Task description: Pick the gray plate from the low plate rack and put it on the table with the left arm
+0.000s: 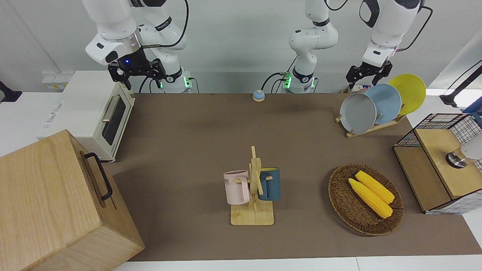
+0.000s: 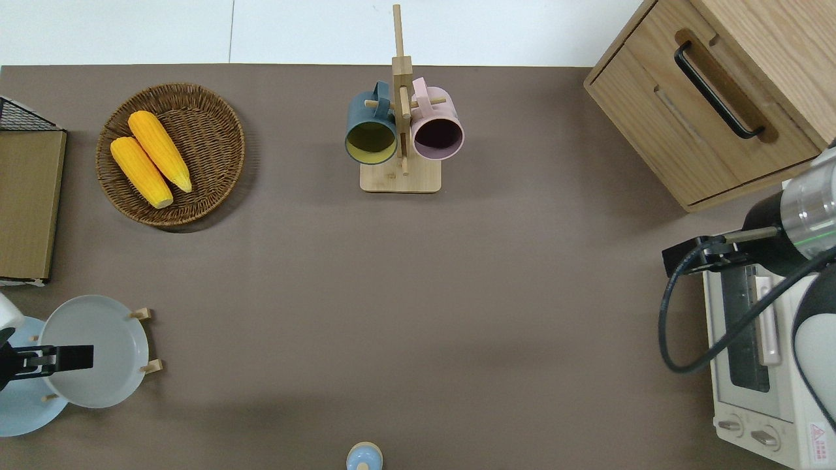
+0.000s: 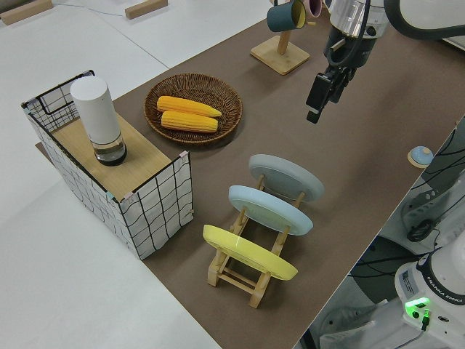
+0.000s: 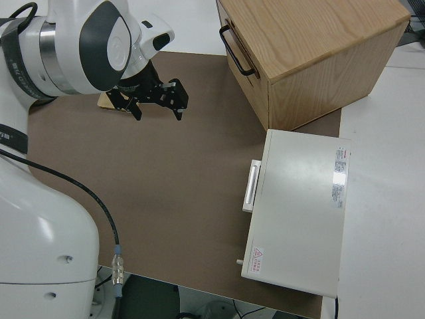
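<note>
Front view, read across. Wooden cabinet [image 1: 56, 203] with a black handle, at the right arm's end of the table [image 1: 211, 139]; beside it, nearer to the robots, a white toaster oven [image 1: 92, 113]. The right gripper [image 1: 137, 71] is parked — fingers apart, nothing between them. At mid-table stands a wooden mug stand [image 1: 254, 192] on a square base, bearing a pink mug [image 1: 237, 187] and a dark blue mug [image 1: 270, 183]. A small blue bell [image 1: 258, 95] lies at the table edge nearest the robots.

Toward the left arm's end: a wicker basket [image 1: 344, 210] holding two corn cobs [image 1: 371, 192], and, nearer to the robots, the low plate rack [image 1: 371, 128]. Three plates stand tilted on edge in it — the gray plate [image 1: 357, 113] in the slot farthest from the robots, then the light-blue plate [image 1: 388, 102], then the yellow plate [image 1: 408, 92]. The left gripper [image 1: 369, 73] hangs in the air, fingers apart, touching nothing; in the overhead view it lies over the gray plate's upper rim. At the table's end sits a wire crate [image 1: 440, 162] with a white cylinder [image 1: 465, 152] on its wooden top.
</note>
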